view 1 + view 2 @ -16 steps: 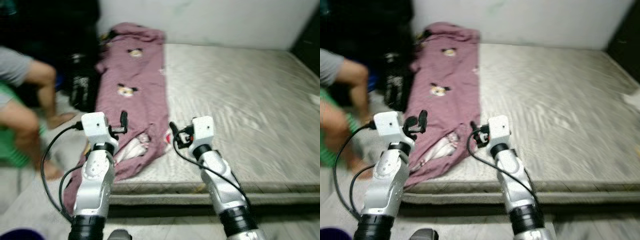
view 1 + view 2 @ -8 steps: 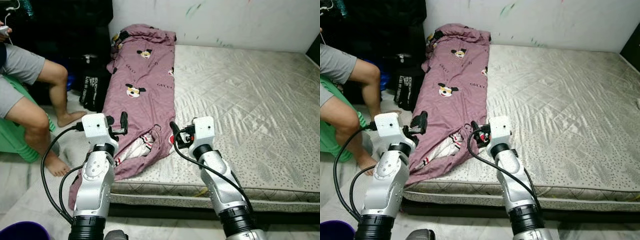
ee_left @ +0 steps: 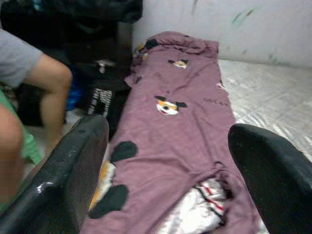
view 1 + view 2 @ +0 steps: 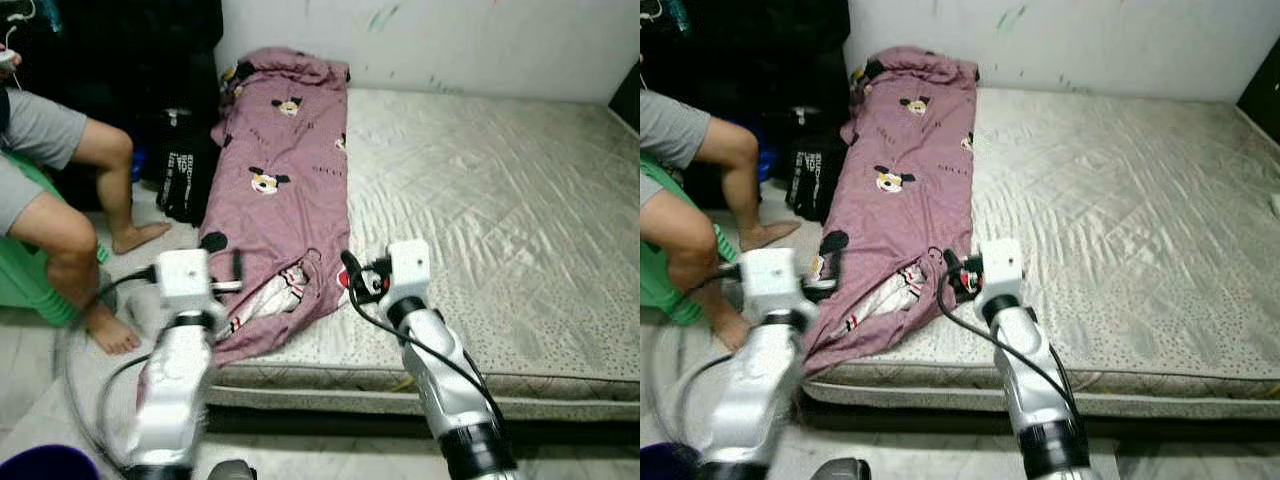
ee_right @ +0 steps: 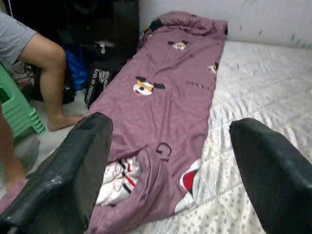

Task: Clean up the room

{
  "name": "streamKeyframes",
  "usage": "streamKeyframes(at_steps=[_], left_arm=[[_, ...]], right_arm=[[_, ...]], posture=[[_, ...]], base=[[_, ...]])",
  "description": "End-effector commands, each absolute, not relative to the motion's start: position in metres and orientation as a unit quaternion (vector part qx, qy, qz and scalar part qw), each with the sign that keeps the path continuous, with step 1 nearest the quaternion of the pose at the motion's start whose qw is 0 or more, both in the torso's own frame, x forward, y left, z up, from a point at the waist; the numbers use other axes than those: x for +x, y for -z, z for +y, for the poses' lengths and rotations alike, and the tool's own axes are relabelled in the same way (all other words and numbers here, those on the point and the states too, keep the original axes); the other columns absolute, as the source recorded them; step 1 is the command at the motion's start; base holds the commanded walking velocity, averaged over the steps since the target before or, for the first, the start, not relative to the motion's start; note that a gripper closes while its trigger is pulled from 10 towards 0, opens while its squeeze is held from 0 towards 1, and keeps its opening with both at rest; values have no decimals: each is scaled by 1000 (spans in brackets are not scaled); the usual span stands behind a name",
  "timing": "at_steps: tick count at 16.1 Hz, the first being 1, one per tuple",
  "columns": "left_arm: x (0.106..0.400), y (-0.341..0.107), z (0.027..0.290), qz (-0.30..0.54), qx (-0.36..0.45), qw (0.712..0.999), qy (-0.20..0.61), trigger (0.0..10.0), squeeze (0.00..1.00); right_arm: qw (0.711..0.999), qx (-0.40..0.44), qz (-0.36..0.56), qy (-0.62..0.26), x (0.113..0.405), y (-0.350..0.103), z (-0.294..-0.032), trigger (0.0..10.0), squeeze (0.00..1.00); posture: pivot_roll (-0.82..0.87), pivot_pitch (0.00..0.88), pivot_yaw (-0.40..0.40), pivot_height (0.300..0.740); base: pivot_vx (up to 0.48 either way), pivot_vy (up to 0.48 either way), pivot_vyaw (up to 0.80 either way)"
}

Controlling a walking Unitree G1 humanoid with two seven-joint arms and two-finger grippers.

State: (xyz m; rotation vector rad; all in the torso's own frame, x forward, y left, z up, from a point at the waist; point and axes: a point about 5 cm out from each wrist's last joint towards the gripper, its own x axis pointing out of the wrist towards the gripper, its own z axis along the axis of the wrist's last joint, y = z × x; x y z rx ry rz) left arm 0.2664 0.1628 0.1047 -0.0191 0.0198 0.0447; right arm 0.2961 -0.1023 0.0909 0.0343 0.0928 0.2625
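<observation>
The mauve cartoon-print blanket [image 4: 285,170] lies in a long strip down the left edge of the mattress [image 4: 500,200], bunched against the wall at the far end and slipping off the near corner, where its lower hem sags toward the floor. Near that corner the cloth is rucked up and shows a white striped lining [image 4: 270,295]. I judge this blanket to be the thing that needs tidying, since the other side of the mattress shows only its bare quilted top.

My left gripper [image 3: 168,161] hangs above the sagging near end with its fingers spread wide, nothing between them, looking straight along the strip. My right gripper [image 5: 170,156] is likewise wide apart and empty, held to the right of the rucked patch just beside the blanket's inner edge. I take it both are raised side by side so that each can take one side of the near hem.

To my left a person sits on a green stool [image 4: 25,290], bare legs [image 4: 75,230] on the floor close to the fallen corner, with a dark bag [image 4: 190,180] between them and the bed.
</observation>
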Motion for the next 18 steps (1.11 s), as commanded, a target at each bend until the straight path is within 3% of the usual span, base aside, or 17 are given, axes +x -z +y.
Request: streamKeyframes(at_steps=[1,5,11,18], left_arm=[[262,-109,170,4,-9,1000,-11,10000,0],[241,-97,201,42,18,998,-43,10000,0],[254,-107,178,16,-12,1000,-7,10000,0],[258,-110,174,8,-24,1000,1,10000,0]], right_arm=[[992,21,35,-121,296,-98,-105,10000,0],[995,24,37,-91,291,-100,-119,10000,0],[995,18,45,-92,292,-100,-121,10000,0],[994,12,44,-95,295,-101,-120,10000,0]], posture=[[83,59,-38,740],[81,85,-38,740],[66,85,-44,740],[62,74,-46,740]], base=[[0,0,0],[0,0,0],[0,0,0],[298,0,-140]])
